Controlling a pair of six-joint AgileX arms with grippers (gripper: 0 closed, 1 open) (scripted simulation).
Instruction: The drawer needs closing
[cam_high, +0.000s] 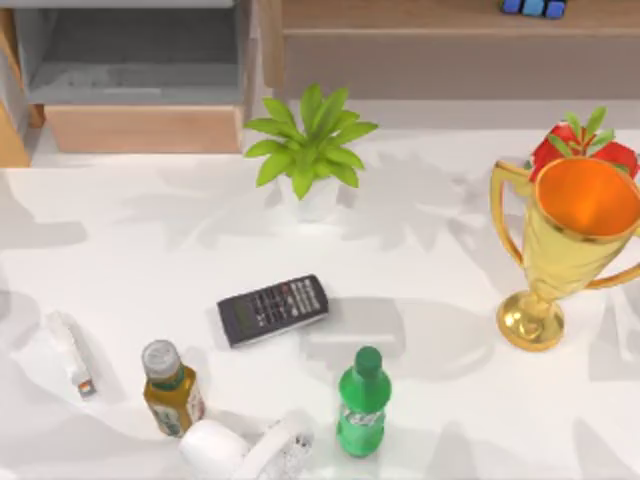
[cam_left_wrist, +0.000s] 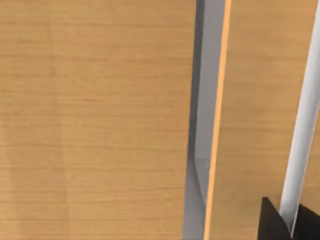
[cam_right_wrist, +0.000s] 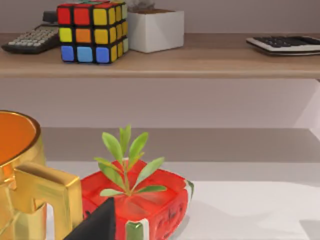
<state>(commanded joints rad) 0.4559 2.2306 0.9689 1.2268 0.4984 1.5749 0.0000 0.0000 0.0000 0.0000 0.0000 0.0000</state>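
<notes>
Wood panel (cam_left_wrist: 100, 120) fills the left gripper's (cam_left_wrist: 290, 226) near view, grip cannot tell, right gripper (cam_right_wrist: 100, 222) idle by trophy (cam_high: 570, 235); drawer (cam_high: 145, 128) open far left, where an off-centre push risks jamming it

A dark fingertip pair of the left gripper (cam_left_wrist: 290, 225) shows at the edge of the left wrist view, close up against wooden surfaces. One dark finger of the right gripper (cam_right_wrist: 100, 225) shows at the edge of the right wrist view, low near the table and pointing toward the shelf.
</notes>
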